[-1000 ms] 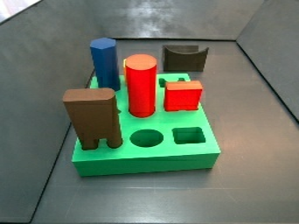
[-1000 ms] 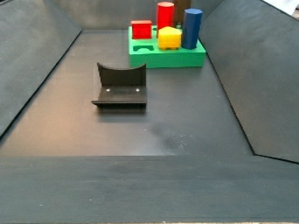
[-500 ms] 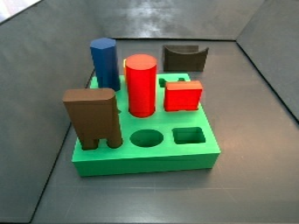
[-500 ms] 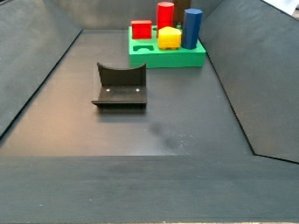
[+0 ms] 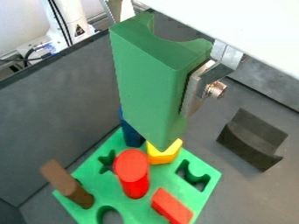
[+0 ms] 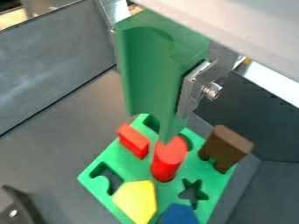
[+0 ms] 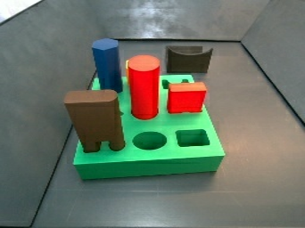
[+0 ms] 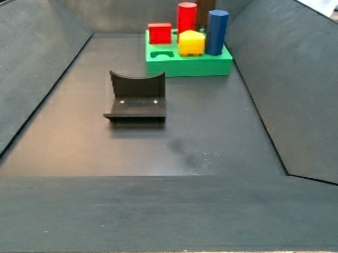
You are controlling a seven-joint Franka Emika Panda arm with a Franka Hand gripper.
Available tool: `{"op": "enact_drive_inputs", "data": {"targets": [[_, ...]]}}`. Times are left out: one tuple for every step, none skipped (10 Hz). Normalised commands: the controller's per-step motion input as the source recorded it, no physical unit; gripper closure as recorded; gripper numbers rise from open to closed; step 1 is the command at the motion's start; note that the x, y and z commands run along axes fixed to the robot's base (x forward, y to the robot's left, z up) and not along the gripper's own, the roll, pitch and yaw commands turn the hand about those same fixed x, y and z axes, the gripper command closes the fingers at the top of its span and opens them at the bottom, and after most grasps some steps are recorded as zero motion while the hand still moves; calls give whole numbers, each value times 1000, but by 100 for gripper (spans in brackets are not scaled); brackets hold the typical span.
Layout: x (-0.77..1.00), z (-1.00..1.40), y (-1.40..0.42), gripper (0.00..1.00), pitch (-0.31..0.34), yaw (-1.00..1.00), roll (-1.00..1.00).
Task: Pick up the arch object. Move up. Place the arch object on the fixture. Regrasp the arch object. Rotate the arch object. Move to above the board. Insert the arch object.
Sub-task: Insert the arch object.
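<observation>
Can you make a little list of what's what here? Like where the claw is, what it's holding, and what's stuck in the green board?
gripper: above the board, seen only in both wrist views
holding: arch object, between the fingers
board: on the floor
in board: blue block, red cylinder, red cube, brown arch, yellow block
fixture: on the floor, apart from board, nothing on it

The pincer [image 5: 176, 101] is outside both side views. In both wrist views the arch [image 6: 149, 79] it holds hides one finger and part of the board [image 5: 105, 164]; its notched legs can be made out. The fixture [image 6: 17, 213] is cut off by the picture's edge only in the second wrist view.
</observation>
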Motion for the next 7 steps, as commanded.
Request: {"op": "enact_drive_inputs", "data": {"targets": [[1000, -57, 280, 100, 80, 60, 66], [1000, -297, 303, 100, 116, 0, 67], [1000, -600, 303, 100, 149, 0, 106], [1000, -717, 249, 100, 157, 0, 151], [1000, -743, 171, 100, 154, 0, 156], [1000, -786, 166, 100, 143, 0, 126], [1000, -754, 186, 100, 114, 0, 93]]}}
